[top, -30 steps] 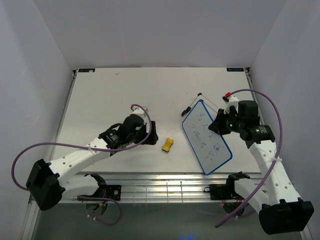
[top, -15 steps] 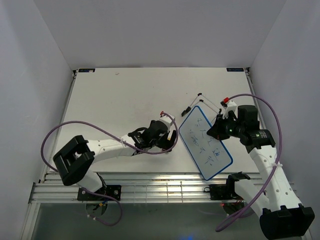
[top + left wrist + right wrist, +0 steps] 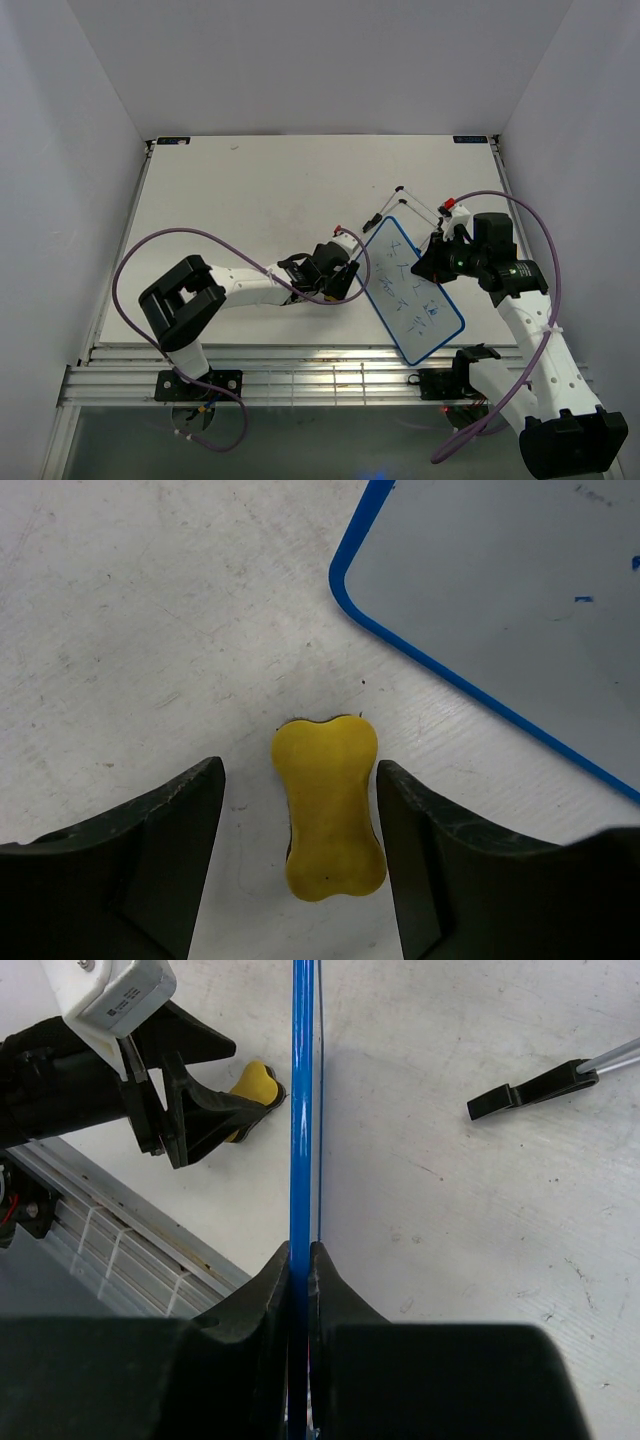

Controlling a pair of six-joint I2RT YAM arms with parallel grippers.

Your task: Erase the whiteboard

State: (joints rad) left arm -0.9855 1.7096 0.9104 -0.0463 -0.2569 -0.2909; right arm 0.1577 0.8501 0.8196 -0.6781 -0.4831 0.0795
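The whiteboard (image 3: 410, 290), white with a blue rim and blue scribbles, is tilted up off the table. My right gripper (image 3: 437, 262) is shut on its right edge. In the right wrist view the rim (image 3: 302, 1110) runs edge-on between the closed fingers of that gripper (image 3: 302, 1250). The yellow peanut-shaped eraser (image 3: 328, 820) lies flat on the table just left of the board's corner (image 3: 520, 610). My left gripper (image 3: 298, 780) is open, one finger on each side of the eraser, not touching it. In the top view the left gripper (image 3: 345, 283) hides the eraser.
The board's thin wire stand (image 3: 400, 192) with black feet (image 3: 510, 1095) lies on the table behind the board. The table's front edge and metal rails (image 3: 320, 365) are close below both grippers. White walls enclose the table.
My left arm has swung right, from left of the eraser to straddling it beside the board. My right gripper has shifted the board slightly toward the table's front edge.
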